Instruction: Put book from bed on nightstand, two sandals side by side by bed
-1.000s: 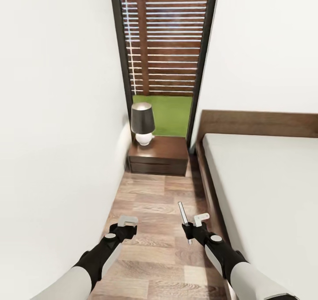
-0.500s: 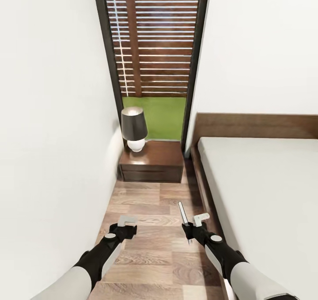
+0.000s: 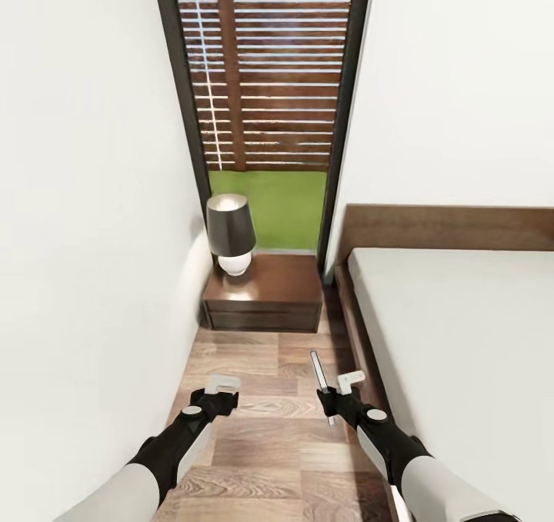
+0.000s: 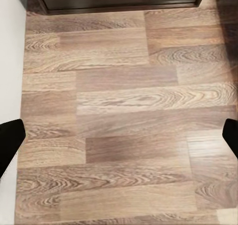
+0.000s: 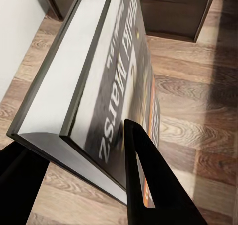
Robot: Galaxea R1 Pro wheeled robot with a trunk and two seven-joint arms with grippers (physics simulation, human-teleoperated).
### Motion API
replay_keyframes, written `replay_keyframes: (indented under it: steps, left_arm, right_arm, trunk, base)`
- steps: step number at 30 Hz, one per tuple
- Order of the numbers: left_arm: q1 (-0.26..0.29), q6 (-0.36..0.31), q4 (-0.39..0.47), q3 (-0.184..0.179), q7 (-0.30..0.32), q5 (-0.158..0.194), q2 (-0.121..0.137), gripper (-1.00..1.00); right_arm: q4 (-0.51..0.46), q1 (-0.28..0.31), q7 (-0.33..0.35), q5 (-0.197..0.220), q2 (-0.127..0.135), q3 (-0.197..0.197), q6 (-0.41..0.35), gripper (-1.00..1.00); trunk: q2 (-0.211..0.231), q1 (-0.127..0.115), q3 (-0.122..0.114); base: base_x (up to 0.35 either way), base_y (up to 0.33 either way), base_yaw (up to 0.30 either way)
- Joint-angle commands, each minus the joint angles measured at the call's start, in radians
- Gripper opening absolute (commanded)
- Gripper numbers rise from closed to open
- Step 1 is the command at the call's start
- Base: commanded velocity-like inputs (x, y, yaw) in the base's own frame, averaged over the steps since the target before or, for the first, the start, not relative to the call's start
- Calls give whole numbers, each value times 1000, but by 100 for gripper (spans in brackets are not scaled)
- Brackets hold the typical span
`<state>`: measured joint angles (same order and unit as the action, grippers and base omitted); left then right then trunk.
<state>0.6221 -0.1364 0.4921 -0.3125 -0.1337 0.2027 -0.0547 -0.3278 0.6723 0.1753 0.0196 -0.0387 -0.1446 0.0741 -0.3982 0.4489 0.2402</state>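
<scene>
My right gripper (image 3: 337, 388) is shut on the book (image 3: 319, 384), which stands on edge above the wood floor. In the right wrist view the book (image 5: 99, 86) shows its dark cover, white lettering and orange band between the black fingers (image 5: 148, 185). My left gripper (image 3: 219, 389) hangs open over the floor, its fingertips (image 4: 10, 140) wide apart with nothing between them. The nightstand (image 3: 269, 291) stands ahead against the window wall. The bed (image 3: 462, 337) runs along my right. The two sandals are out of view.
A dark-shaded lamp (image 3: 231, 234) on a white base takes the nightstand's left half. A white wall (image 3: 92, 237) closes the left side, leaving a narrow floor aisle (image 3: 269, 430) between it and the bed frame. A tall window (image 3: 265, 84) rises behind the nightstand.
The whole view has shifted: the camera has moved toward the nightstand, which looks slightly larger. Both arms keep the same pose, and the book stays in the right gripper.
</scene>
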Motion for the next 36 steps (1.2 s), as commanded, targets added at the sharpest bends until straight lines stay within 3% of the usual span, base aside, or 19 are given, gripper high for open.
replay_keyframes:
  steps: [1,11,14,24,29,36]
  left_arm:
    - [1,-4,2,-8,-9,10,1,100]
    - [1,3,2,-8,-9,10,0,100]
    - [0,7,-1,-9,-9,16,1,100]
    - [-2,86,-90,-12,-8,16,-4,100]
    - [-2,101,-115,-13,-9,13,-8,100]
    - [-2,104,-120,-13,-7,12,-10,100]
  right_arm:
    - [0,1,1,3,0,-3,5,-100]
    - [-9,1,9,3,0,-7,3,-100]
    - [-84,1,11,0,0,-8,-6,-100]
    - [-379,0,7,-18,-2,-11,-204,-100]
    - [-421,0,-18,-88,-3,-12,-247,-100]
    - [-431,-2,-138,-254,-7,-15,-259,-100]
  trunk:
    - [-2,1,2]
    - [-2,1,2]
    - [-2,1,2]
    - [-2,1,2]
    - [-2,1,2]
    - [-2,1,2]
  base:
    - [339,0,0]
    - [339,0,0]
    - [339,0,0]
    - [340,0,0]
    - [339,0,0]
    - [272,0,0]
